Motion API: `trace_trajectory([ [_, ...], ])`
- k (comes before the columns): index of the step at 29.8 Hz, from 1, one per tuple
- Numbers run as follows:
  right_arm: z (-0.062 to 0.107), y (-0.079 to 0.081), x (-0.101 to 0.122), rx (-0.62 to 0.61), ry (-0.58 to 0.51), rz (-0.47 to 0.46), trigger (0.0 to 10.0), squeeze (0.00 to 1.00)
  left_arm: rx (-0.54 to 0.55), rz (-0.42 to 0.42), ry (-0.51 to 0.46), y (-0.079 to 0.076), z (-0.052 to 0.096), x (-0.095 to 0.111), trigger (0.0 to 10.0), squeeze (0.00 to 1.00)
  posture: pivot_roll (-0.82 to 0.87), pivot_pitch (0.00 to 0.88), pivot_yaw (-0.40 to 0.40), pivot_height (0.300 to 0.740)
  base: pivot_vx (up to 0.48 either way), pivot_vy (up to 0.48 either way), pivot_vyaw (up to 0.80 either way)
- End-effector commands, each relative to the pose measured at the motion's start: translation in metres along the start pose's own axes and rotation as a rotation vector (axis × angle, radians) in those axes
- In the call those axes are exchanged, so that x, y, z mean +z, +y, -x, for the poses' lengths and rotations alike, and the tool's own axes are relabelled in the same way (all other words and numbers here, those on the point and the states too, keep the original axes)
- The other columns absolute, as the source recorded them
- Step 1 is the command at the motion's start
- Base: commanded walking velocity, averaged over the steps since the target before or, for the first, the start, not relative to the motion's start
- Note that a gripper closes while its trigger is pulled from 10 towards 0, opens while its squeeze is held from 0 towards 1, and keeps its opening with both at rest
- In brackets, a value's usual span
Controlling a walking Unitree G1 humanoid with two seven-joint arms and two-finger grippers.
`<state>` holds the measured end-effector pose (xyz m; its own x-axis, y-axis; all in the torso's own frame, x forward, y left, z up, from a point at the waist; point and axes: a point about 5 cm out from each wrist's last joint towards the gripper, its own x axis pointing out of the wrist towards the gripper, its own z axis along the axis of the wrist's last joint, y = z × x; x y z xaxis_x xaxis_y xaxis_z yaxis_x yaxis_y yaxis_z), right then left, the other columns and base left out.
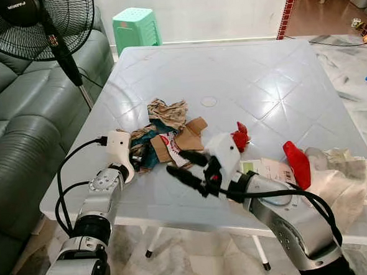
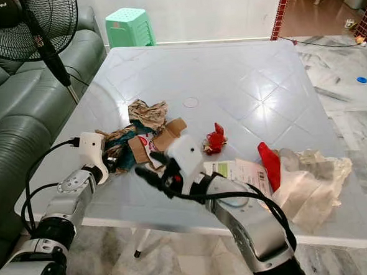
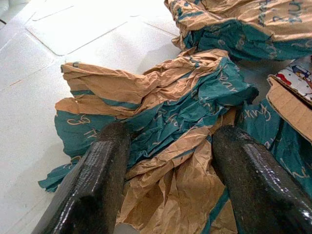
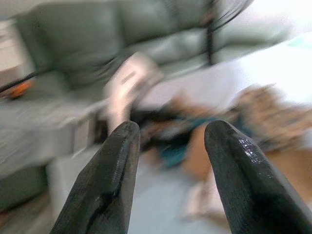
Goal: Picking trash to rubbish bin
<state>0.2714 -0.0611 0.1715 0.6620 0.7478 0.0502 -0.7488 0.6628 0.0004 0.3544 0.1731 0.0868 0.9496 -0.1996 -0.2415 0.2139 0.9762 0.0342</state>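
Straddling crumpled brown-and-teal wrapping paper [image 3: 161, 126]: left gripper [image 3: 168, 170], jaws parted wide, one finger either side of the wad, not yet closed on it, holding nothing.

Item, right gripper [image 1: 188, 168]: jaws apart, empty, hovering over the table's near edge, pointing toward the paper heap.

Item, trash heap: the wrapping paper, torn cardboard pieces [image 1: 186, 137] and a further crumpled wad [image 1: 167, 111], lying left of centre on the white table [image 1: 254, 77], toward its near-left corner. Red scrap [image 1: 240, 136] just beside; red wrapper [image 1: 297, 163] and pale plastic bag [image 1: 344, 171] at the near-right edge.

Handling, judged: paper light, soft, springy; will crush under the pinch and may shed loose folds. Best taken at the bunched middle ridge, not the flat torn fringe.

Views: left wrist view gives the print and creases between the fingers; eye views give the layout, sofa [image 1: 21, 135], fan [image 1: 45, 21], green stool [image 1: 136, 27]. Right wrist view blurred.
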Motion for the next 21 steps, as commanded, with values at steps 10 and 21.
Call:
trace_trajectory([
  [10, 0.002, -0.030, 0.021, -0.218, -0.117, 0.115, 10.0, 0.00, 0.168, -0.008, -0.049, 0.019, 0.015, -0.010, 0.0, 0.00, -0.04, 0.061, 0.022, 0.740, 0.000, 0.000, 0.00],
  [21, -0.002, -0.033, 0.009, -0.233, -0.095, 0.130, 10.0, 0.51, 0.296, -0.021, -0.214, 0.018, 0.056, -0.011, 0.0, 0.00, 0.01, 0.064, 0.000, 0.740, 0.000, 0.000, 0.00],
])
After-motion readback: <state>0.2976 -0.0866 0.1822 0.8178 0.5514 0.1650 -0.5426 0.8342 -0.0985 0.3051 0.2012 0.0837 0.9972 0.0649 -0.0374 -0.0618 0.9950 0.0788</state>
